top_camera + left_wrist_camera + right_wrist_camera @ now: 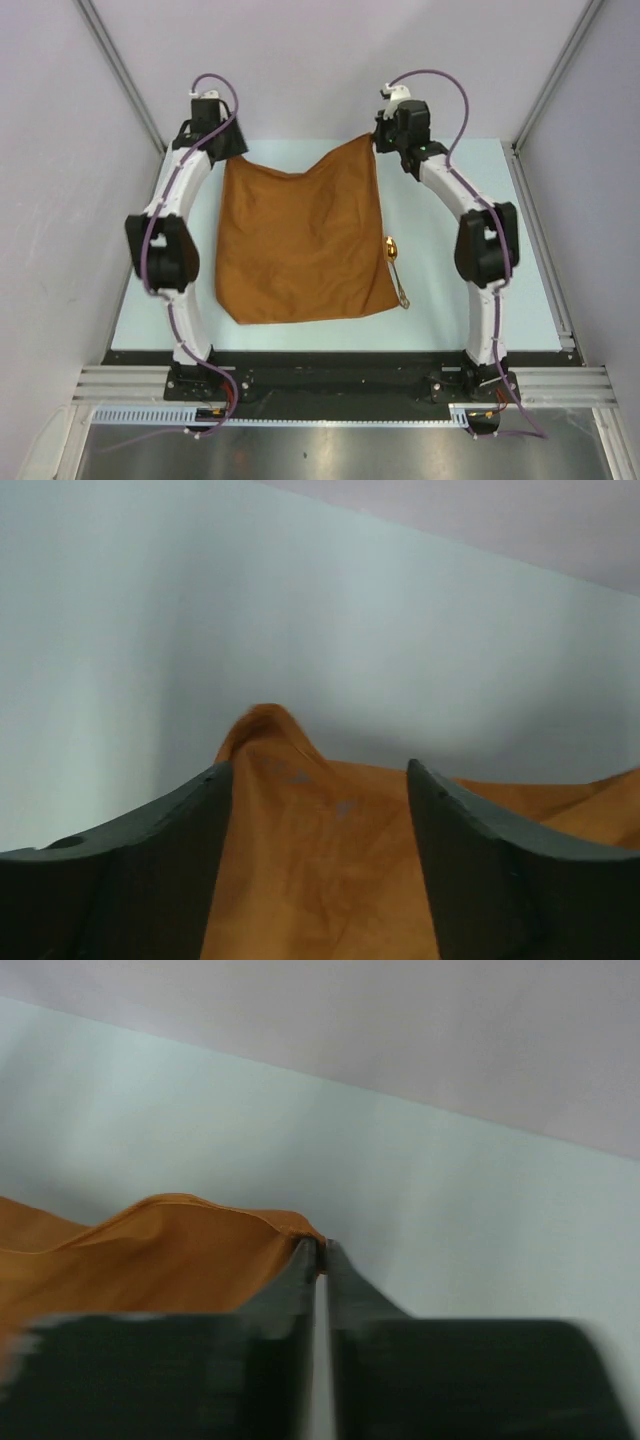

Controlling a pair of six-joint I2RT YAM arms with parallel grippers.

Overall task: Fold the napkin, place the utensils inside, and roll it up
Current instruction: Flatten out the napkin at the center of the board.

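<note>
Napkin (300,245) lies on the worktop (450,290), its 1 o'clock corner pinched in my right tool (318,1247), my left tool (315,770) parted over the 11 o'clock corner, and the spoon (396,270) lies just off its 3 o'clock edge, handle toward 6, nearer my right arm.

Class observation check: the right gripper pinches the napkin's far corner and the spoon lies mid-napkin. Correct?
Not quite: the spoon lies on the table beside the napkin's right edge, as the top view shows. The right gripper does pinch the far corner.
</note>
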